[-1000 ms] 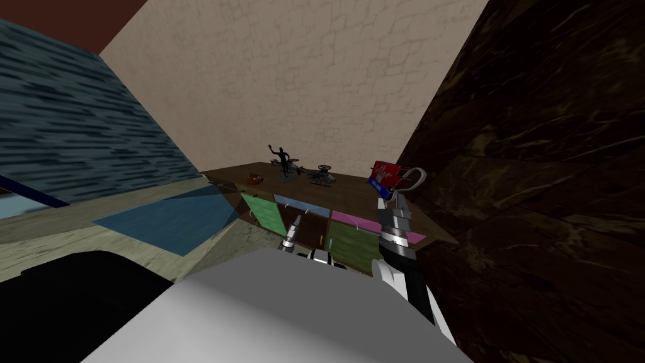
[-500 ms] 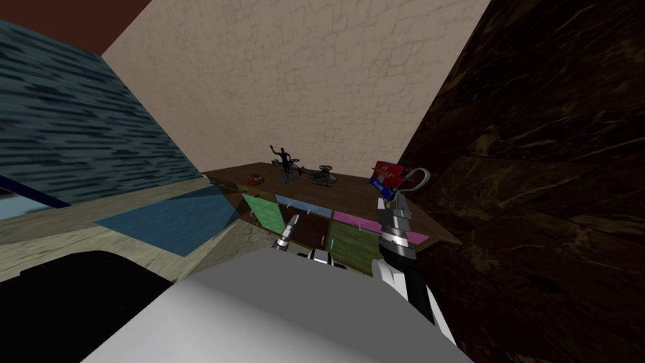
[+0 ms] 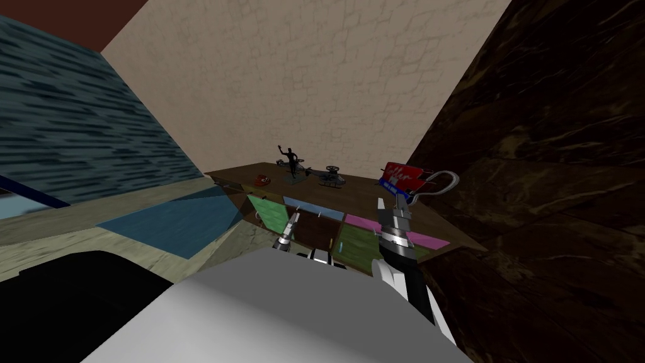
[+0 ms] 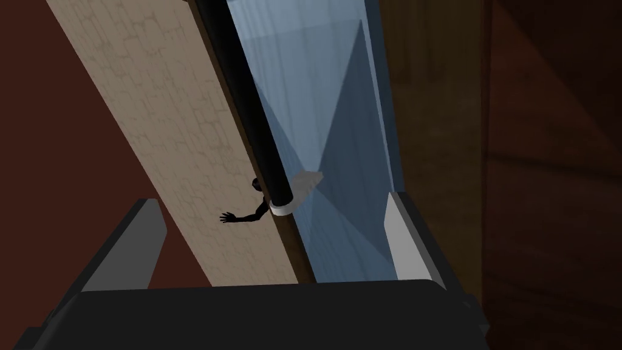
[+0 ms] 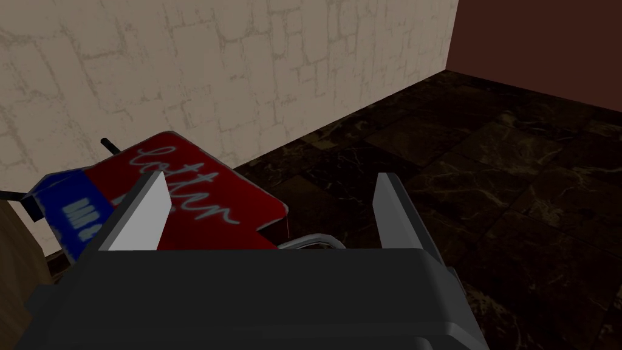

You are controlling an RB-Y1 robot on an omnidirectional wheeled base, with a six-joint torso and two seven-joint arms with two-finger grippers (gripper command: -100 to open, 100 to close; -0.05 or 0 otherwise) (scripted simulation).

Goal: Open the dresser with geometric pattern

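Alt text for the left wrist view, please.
The left gripper, fingers open, frames the white-capped end of a black bar handle on a pale blue panel. The arm of a black figurine shows against a beige wall.

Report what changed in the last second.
My view shifted slightly, closing on the dresser. The left claw edged up toward the blue drawer front; a dark bar lies between its open fingers. Nothing was gripped or released. The right claw stayed open, raised beside the red box.
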